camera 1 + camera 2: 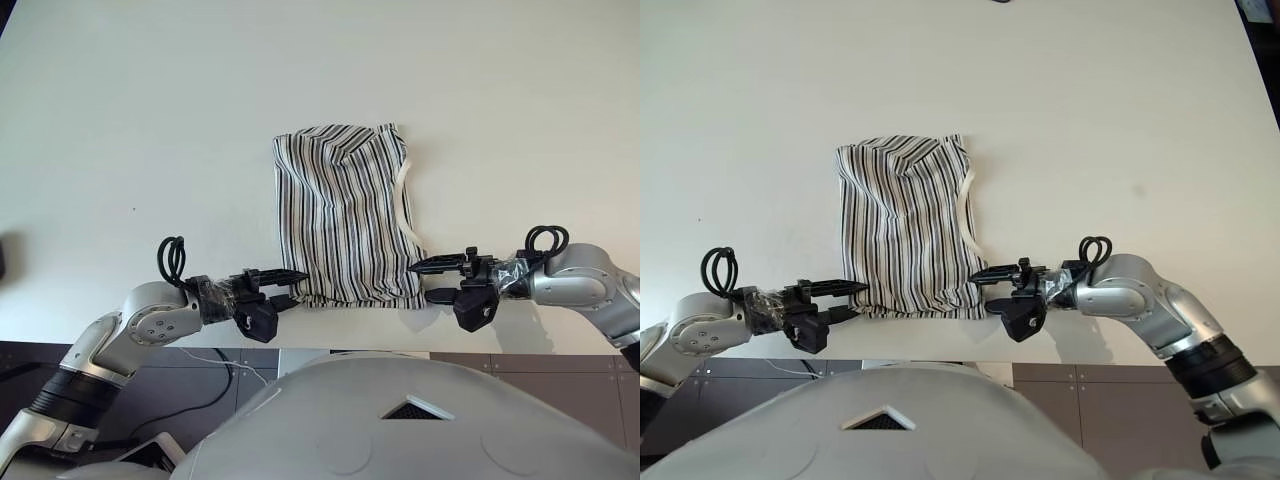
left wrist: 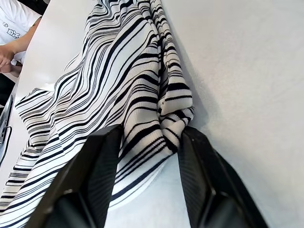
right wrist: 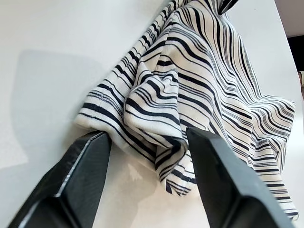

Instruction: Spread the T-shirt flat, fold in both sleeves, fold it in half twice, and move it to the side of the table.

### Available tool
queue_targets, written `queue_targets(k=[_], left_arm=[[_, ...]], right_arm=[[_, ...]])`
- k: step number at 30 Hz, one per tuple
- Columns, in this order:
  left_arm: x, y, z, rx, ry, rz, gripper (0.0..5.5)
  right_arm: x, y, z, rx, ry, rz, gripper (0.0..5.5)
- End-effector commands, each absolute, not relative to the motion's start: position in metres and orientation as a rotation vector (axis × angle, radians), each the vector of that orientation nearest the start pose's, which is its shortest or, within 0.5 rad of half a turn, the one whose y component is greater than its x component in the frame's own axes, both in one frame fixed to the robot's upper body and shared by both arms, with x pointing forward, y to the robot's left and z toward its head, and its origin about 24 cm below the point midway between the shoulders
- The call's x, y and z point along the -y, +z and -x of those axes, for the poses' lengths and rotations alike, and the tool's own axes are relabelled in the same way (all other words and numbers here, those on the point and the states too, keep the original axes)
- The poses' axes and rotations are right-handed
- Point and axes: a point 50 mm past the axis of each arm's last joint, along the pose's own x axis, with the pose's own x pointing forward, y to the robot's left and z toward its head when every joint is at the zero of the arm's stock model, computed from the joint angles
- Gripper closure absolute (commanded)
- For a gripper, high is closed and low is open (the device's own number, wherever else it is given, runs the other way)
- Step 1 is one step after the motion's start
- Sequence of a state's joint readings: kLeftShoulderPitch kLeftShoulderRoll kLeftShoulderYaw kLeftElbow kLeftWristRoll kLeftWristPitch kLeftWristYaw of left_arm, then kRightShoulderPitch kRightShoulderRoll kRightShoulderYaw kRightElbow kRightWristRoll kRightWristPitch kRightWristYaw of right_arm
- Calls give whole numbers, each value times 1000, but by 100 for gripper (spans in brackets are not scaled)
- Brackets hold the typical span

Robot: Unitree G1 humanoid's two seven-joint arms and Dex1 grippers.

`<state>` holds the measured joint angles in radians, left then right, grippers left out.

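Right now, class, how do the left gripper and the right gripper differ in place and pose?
The left gripper sits at the T-shirt's near left corner, the right gripper at its near right corner. The left gripper points rightward, the right gripper leftward, so they face each other. Both are open, each astride the striped cloth.

No legible txt, labels, brands, nos. or signs; T-shirt [image 1: 345,215] bears stripes only.

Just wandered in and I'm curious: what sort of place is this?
Probably a robotics lab or test room, not a home: a plain white table carries one striped T-shirt, the robot's left hand and right hand sit open at its near corners, and loose cables lie on the floor below.
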<state>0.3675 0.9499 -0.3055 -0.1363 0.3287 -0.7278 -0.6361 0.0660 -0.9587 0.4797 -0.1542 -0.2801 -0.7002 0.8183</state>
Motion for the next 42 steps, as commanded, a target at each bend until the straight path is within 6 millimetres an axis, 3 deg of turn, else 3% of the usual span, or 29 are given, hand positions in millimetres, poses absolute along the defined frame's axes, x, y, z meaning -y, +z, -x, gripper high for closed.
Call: queue_targets(k=[1, 7, 13, 16, 21, 23, 26, 30, 33, 40, 42], left_arm=[[-215, -11, -92, -278, -1576, -1077, 408], [-218, -11, -85, -295, -1574, -1039, 509], [-220, -12, -85, -332, -1540, -987, 522], [-219, -9, -93, -335, -1471, -932, 523], [-206, 37, -102, -377, -1338, -544, 530], [-211, 56, -121, -362, -1202, -401, 531], [-209, 77, -157, -309, -1075, -267, 531], [-214, 92, -207, -251, -932, -236, 531], [-210, 86, -237, -233, -886, -295, 531], [-195, 56, -278, -208, -831, -406, 531], [-196, 49, -291, -209, -780, -416, 485]], right_arm=[[170, 36, -150, 67, 1732, 1135, 337], [167, 32, -155, 89, 1755, 1140, 450], [168, 31, -149, 54, 1767, 1066, 540], [169, 33, -148, 13, 1706, 970, 540], [177, 62, -129, -162, 1644, 624, 540], [174, 78, -141, -172, 1540, 477, 540], [168, 95, -180, -163, 1339, 316, 540], [164, 107, -229, -159, 1170, 218, 540], [157, 97, -252, -168, 1079, 224, 540], [144, 70, -268, -191, 1015, 277, 540], [143, 66, -274, -169, 987, 321, 516]])
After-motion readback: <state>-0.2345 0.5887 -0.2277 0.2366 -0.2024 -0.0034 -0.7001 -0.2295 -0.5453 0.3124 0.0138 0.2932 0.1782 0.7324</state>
